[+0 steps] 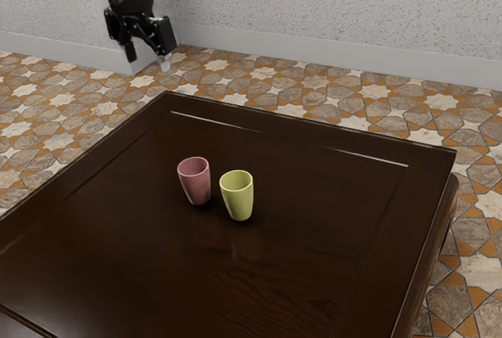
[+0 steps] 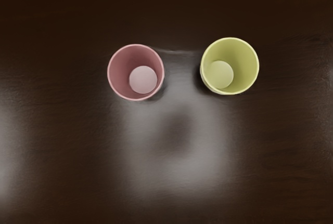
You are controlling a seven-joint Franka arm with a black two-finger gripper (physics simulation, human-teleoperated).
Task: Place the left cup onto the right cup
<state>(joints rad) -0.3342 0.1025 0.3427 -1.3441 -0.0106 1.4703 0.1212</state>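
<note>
Nothing's done yet, basically. The gripper point(image 1: 147, 56) hangs up at the exterior view's upper left, fingers spread and empty, well away from the dark wooden table point(image 1: 329, 220). The pink cup point(image 1: 194, 179) stands upright just beside the yellow-green cup point(image 1: 237, 194), not touching. Grab, lift and stack are all left.

A dark, glossy wooden table point(image 1: 314, 220) is taking up the foreground, its raised border running round a sunken centre panel. Soft light is glancing off the polish in pale, hazy patches. Around it, a floor point(image 1: 329, 95) of orange, brown and cream star-pattern tiles is spreading back to a pale baseboard point(image 1: 329, 46), and a speckled grey wall point(image 1: 329, 1) is rising behind.
</note>
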